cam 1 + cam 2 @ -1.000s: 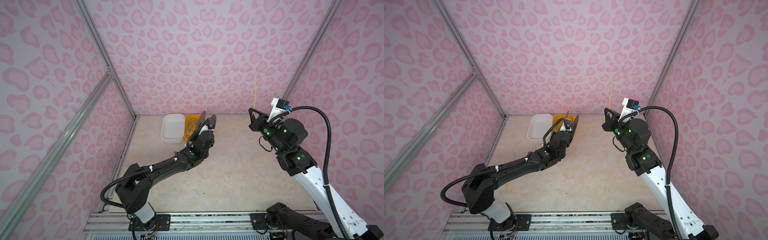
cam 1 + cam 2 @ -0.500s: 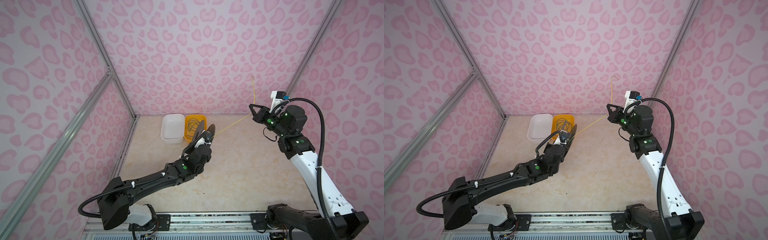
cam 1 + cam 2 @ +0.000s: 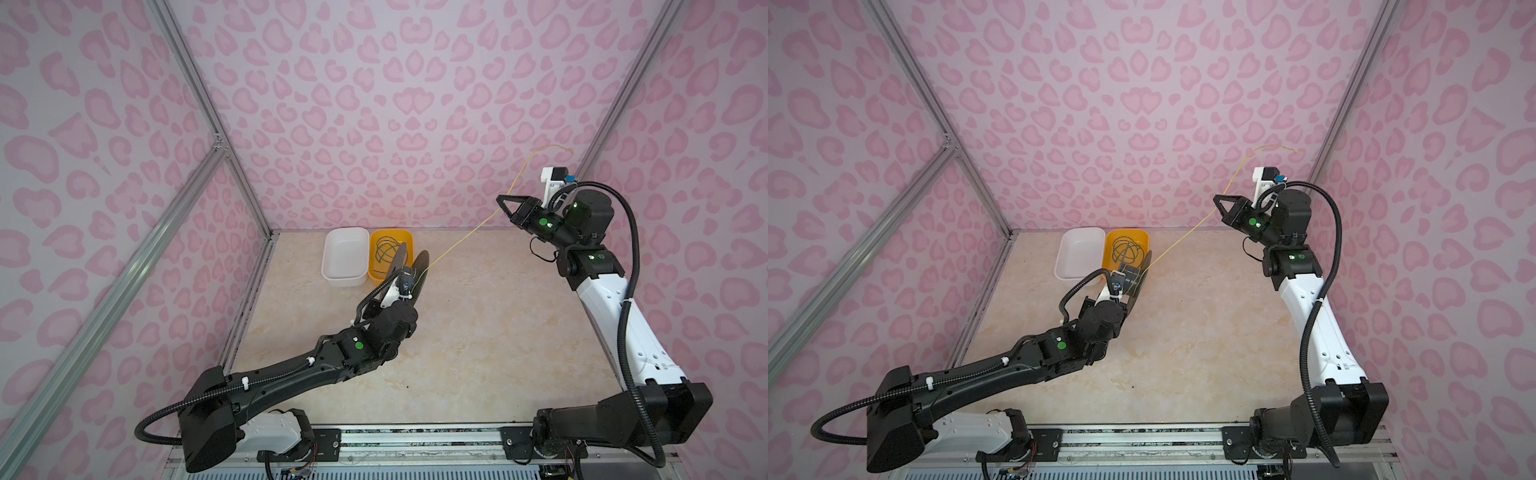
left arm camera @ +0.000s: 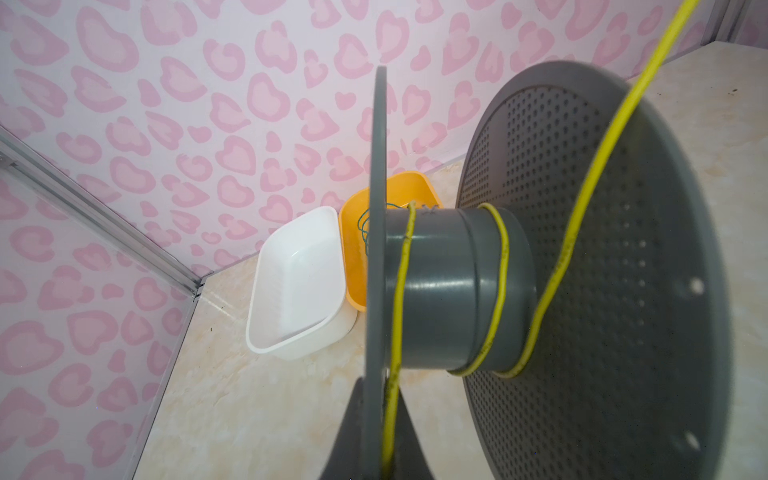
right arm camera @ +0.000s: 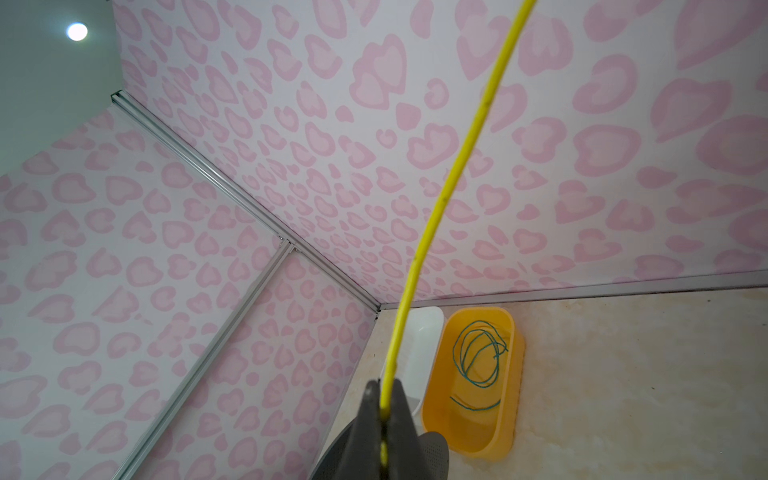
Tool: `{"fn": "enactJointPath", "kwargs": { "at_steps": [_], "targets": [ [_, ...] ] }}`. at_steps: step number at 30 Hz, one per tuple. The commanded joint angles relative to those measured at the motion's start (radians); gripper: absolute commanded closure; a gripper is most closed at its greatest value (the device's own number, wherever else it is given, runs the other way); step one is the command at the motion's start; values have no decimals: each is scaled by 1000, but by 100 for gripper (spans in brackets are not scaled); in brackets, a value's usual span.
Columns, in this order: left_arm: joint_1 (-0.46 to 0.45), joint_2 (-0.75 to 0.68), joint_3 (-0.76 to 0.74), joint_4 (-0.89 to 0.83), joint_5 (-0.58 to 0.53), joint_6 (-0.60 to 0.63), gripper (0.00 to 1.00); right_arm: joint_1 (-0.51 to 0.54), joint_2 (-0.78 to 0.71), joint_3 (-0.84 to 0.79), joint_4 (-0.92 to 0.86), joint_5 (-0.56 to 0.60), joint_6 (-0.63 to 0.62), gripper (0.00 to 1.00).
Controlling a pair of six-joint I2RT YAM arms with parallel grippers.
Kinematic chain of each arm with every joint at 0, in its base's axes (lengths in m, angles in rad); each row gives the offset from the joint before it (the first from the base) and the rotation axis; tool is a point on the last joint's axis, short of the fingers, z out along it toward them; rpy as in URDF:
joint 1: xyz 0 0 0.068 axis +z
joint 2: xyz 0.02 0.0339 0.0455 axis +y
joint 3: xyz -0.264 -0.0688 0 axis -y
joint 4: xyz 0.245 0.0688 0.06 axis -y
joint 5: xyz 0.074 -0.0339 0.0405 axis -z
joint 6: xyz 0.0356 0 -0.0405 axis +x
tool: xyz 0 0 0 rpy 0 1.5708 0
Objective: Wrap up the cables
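The yellow cable (image 3: 461, 241) runs taut through the air from a grey spool (image 3: 419, 266) to my right gripper (image 3: 500, 200). Its free tail curls up past that gripper toward the back wall. In the left wrist view the yellow cable (image 4: 500, 266) makes about two turns round the spool hub (image 4: 436, 291). My left gripper (image 4: 380, 399) is shut on one spool flange, with the cable pinched alongside it. My right gripper (image 5: 384, 386) is shut on the yellow cable (image 5: 440, 208), high at the back right. The green cable (image 3: 384, 253) lies coiled in the yellow bin (image 3: 405, 241).
A white bin (image 3: 345, 253) stands beside the yellow bin at the back of the marble-look table, just behind the spool. Pink patterned walls with aluminium posts (image 3: 232, 174) close in the left, back and right sides.
My right gripper has moved toward the back with the yellow cable, whose free tail swung right. My left gripper has drawn the spool a little forward, away from the bins.
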Motion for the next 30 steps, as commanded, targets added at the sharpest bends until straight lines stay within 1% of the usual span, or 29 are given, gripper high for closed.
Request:
{"fn": "enactJointPath", "kwargs": {
  "at_steps": [1, 6, 10, 18, 30],
  "targets": [
    [-1, 3, -20, -311, -152, -32, 96, -32, 11, 55, 284, 161, 23, 100],
    [-9, -4, -34, -325, -124, -70, 96, -43, 21, 68, 293, 152, 28, 100],
    [-15, -1, -41, -349, -125, -95, 96, -56, 29, 78, 280, 145, 25, 100],
    [-18, -13, -63, -352, -91, -108, 96, -71, 44, 72, 276, 136, 32, 99],
    [-23, -36, -82, -425, -99, -169, 96, -123, 76, 104, 266, 141, 43, 98]
  ]
}}
